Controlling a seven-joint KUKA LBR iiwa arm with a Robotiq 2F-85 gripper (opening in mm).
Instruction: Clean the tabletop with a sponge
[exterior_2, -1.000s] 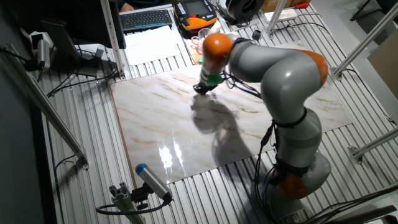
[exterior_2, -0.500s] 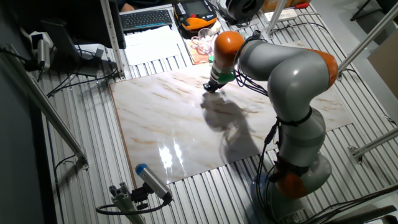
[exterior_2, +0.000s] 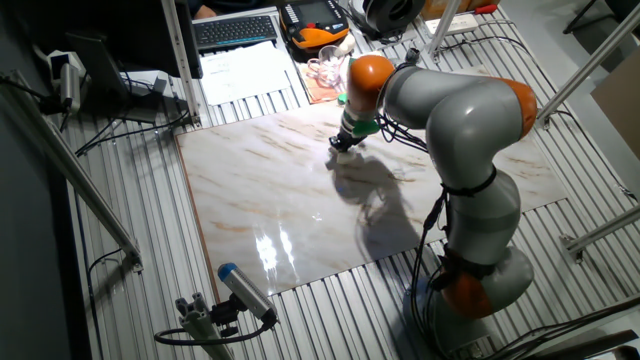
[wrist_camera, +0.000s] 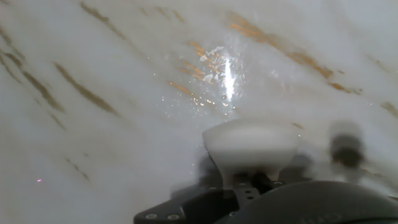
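Sponge (wrist_camera: 250, 146) on glossy marble tabletop (exterior_2: 280, 200)

Glossy marble-look slab on ribbed metal

The tabletop (exterior_2: 270, 200) is smooth and shiny, it reflects the light like polished stone. The sponge (wrist_camera: 252, 146) looks soft, matt and foamy. The table (exterior_2: 130, 300) around is ribbed grey metal. The arm (exterior_2: 470, 120) has smooth, slightly glossy shells.

Grey arm (exterior_2: 470, 130) w/ orange joints, black cables, green wrist ring
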